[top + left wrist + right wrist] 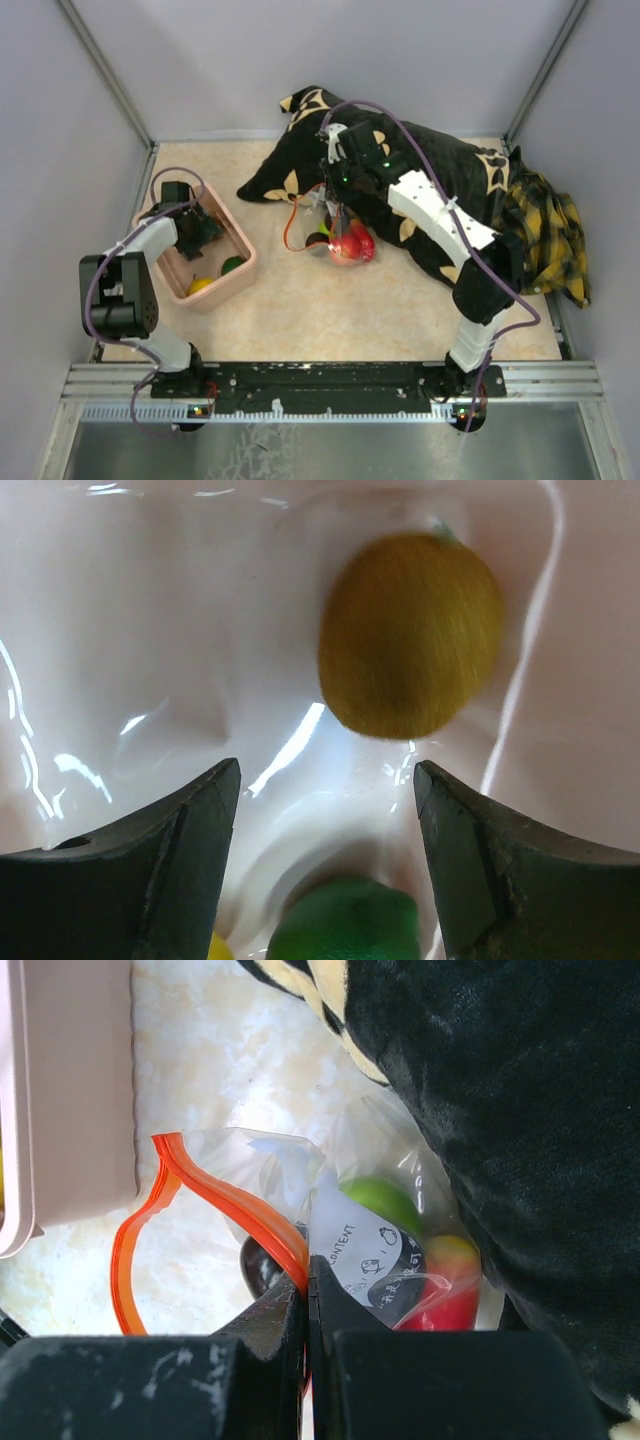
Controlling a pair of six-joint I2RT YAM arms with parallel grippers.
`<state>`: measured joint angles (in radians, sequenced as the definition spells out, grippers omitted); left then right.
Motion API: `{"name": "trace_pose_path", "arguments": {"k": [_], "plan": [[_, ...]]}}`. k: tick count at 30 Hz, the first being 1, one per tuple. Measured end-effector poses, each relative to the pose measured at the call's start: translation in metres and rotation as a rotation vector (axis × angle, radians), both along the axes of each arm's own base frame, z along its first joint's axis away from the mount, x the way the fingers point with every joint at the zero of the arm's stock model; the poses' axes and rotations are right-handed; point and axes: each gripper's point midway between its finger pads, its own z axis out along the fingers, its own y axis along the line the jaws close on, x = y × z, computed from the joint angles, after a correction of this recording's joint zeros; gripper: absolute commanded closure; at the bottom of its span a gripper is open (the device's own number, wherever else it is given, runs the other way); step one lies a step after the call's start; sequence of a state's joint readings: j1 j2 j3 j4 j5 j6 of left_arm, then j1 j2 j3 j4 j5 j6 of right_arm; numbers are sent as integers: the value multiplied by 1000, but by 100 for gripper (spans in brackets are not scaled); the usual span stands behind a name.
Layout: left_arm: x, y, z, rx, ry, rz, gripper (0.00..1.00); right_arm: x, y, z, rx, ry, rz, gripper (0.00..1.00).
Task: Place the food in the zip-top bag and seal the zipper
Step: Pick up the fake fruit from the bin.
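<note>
The zip-top bag (338, 243) lies mid-table, its mouth gaping, with red, green and dark purple food inside. In the right wrist view the bag (365, 1250) shows its printed label, a green fruit (385, 1200), a red-yellow fruit (450, 1290) and a dark purple one (256, 1265). My right gripper (338, 215) (308, 1272) is shut on the bag's edge at the orange zipper (230, 1200). My left gripper (207, 235) (325, 780) is open and empty inside the pink tub, just short of a brownish-yellow fruit (410, 635), with a green fruit (345, 920) under it.
The pink tub (243, 272) stands at the left and holds a yellow fruit (200, 285) and a green one (232, 265). A black cloth with cream leaves (420, 160) lies behind the bag and under my right arm. A yellow plaid cloth (545, 230) lies at the right.
</note>
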<state>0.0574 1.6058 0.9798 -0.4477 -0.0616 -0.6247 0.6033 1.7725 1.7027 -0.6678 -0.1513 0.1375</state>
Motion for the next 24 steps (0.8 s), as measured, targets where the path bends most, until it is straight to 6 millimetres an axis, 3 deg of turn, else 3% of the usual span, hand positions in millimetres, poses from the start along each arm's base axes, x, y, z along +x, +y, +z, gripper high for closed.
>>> {"name": "trace_pose_path", "arguments": {"k": [12, 17, 24], "plan": [[33, 5, 42, 12, -206, 33, 21, 0, -1, -2, -15, 3, 4, 100], [43, 9, 34, 26, -218, 46, 21, 4, 1, -7, -22, 8, 7, 100], [49, 12, 0, 40, -147, 46, 23, 5, 2, -11, -27, 16, 8, 100]]}}
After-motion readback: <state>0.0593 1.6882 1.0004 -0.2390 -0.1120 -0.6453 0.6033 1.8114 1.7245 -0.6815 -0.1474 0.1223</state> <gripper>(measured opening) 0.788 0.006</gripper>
